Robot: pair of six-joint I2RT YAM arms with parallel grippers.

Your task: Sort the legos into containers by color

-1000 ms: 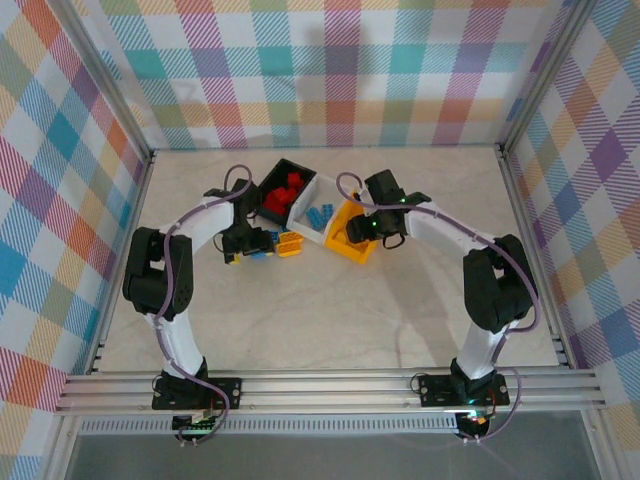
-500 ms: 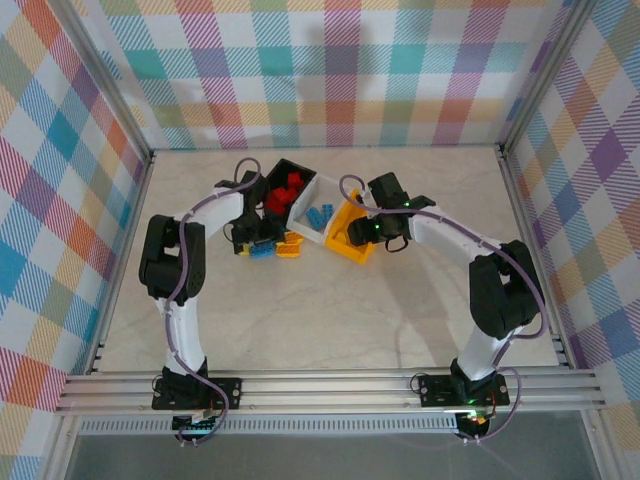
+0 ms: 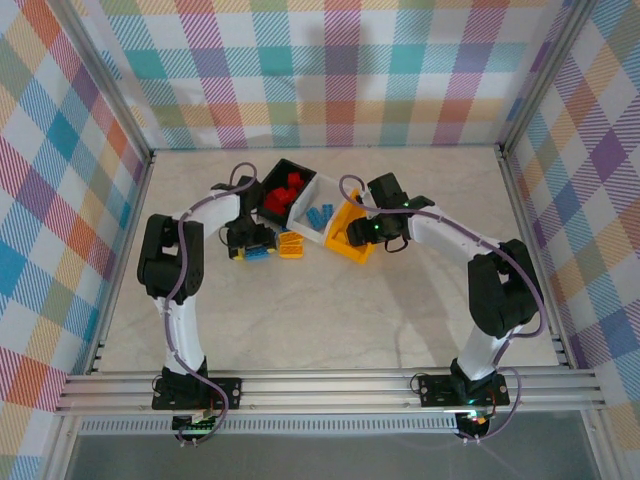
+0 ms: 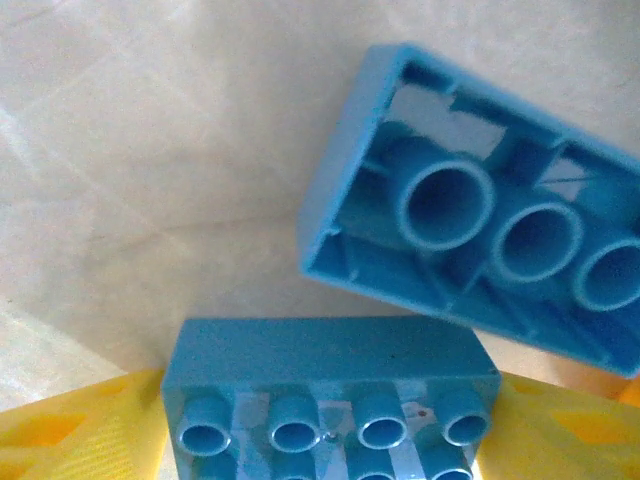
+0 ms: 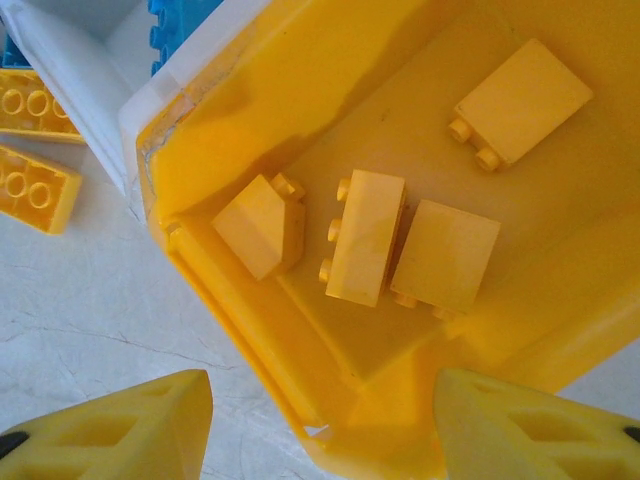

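Legos: red, blue and yellow bricks are found mostly in the bins, which are grouped at the middle of the table [image 3: 330, 320]; four are found loose beside them.
Black bin [image 3: 300, 172]: red bricks [image 3: 290, 186] are contained; this colour is judged sorted, as far as can be seen.
White bin [image 3: 300, 222]: sorted blue bricks [image 3: 320, 216] are contained; it is set between the other two bins, against both.
Yellow bin [image 5: 300, 60]: four sorted yellow bricks [image 5: 365, 235] are counted on its floor.
Loose blue: two bricks are left on the table, a studs-up blue brick [image 4: 330, 360] and a hollow-side-up blue brick [image 4: 470, 215] just beyond it.
Loose yellow: two loose yellow bricks [image 5: 35, 190] are seen on the table just beside the white bin.
Left fingers [image 4: 80, 440]: they are placed at both short ends of the studs-up blue brick, seemingly in contact; a firm hold cannot be told.
Right fingers [image 5: 110, 425]: they are spread wide with nothing between them, above the near corner of the yellow bin.
Progress: the task is judged well past halfway.
Outstanding: two blue bricks are owed to the white bin and two yellow bricks to the yellow bin.
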